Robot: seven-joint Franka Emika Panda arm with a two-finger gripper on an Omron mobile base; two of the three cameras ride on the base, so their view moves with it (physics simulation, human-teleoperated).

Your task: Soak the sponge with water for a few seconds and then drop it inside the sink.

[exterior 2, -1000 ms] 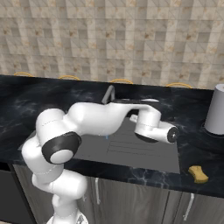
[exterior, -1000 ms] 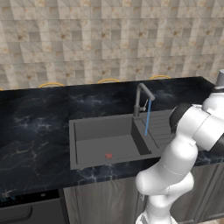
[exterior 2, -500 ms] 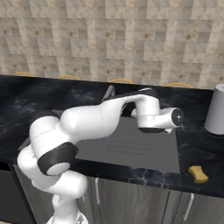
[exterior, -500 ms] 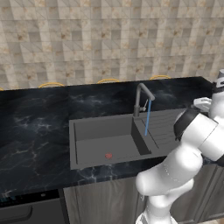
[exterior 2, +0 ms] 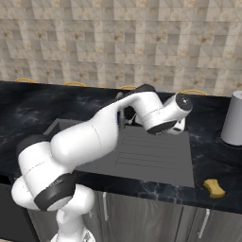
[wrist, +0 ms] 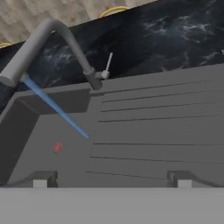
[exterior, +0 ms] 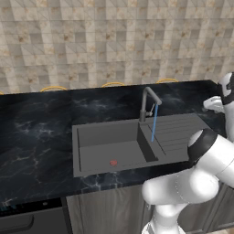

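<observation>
Water (exterior: 154, 122) is on: a thin blue stream runs from the faucet (exterior: 149, 101) at frame center in the left base view. That is the only part of the task you can count as done.

Sponge (exterior 2: 214, 187) is untouched. You see it at lower right of the right base view, lying flat on the counter (exterior 2: 222, 163) near the front edge, right of the sink (exterior 2: 156, 159) and well apart from the stream. Left for you: reach it, grasp, hold it under the water a few seconds, release over the basin.

Gripper (wrist: 109, 178) is empty. Hand view shows the two tips at the bottom edge, wide apart with nothing between them. It looks over the ribbed drainboard (wrist: 162, 127), faucet at upper left, small red spot (wrist: 57, 148) on the basin floor at lower left.

Surface: black marbled counter, dark grey recessed sink. A pale cylindrical container (exterior 2: 232, 125) stands at the right edge of the right base view, behind the sponge, so I'd watch clearance there. Room: beige tiled wall across the top, yellow rims along the counter's back edge, grey cabinet fronts along the bottom.
</observation>
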